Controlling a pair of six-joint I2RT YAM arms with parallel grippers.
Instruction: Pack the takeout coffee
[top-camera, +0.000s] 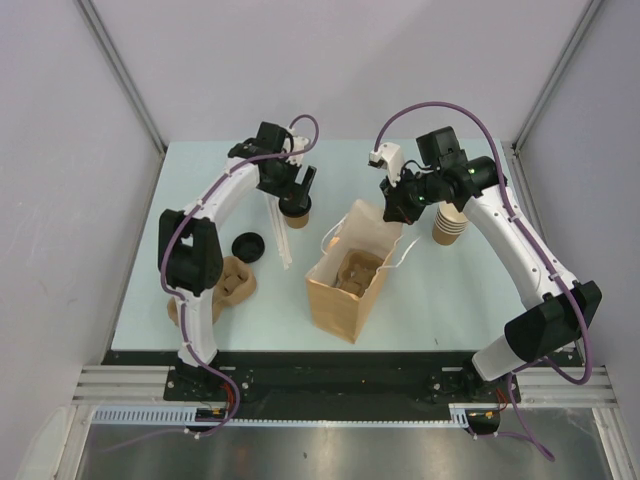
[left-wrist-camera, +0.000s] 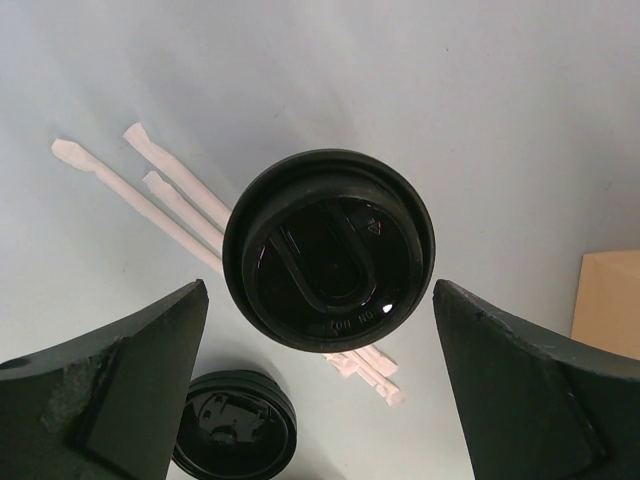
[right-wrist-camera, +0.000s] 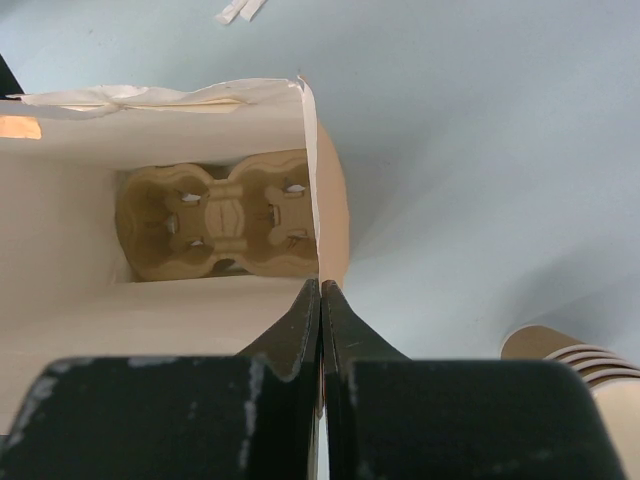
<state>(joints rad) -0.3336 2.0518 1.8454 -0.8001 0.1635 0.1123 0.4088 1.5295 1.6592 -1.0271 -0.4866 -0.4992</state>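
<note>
Beneath the left gripper (top-camera: 292, 193) the takeout coffee (left-wrist-camera: 328, 262) stands upright on the table (top-camera: 440, 300), beyond and to the left of the paper bag (top-camera: 335, 305). The jaws are spread wide on either side of its black lid and touch nothing. I can't tell whether it is full. If it is, I expect it to be top-heavy. Its kraft wall looks thin and crushable and the lid glossy, so I would close gently on the paper body below the rim. The right gripper (right-wrist-camera: 320, 300) is pinched closed on the bag's rim, holding the mouth open over the pulp tray (right-wrist-camera: 225, 215) inside. Room is tight: wrapped stirrers (left-wrist-camera: 170, 200) and a loose lid (left-wrist-camera: 235, 432) lie just beside the cup, and the bag's mouth is narrow and floppy.
</note>
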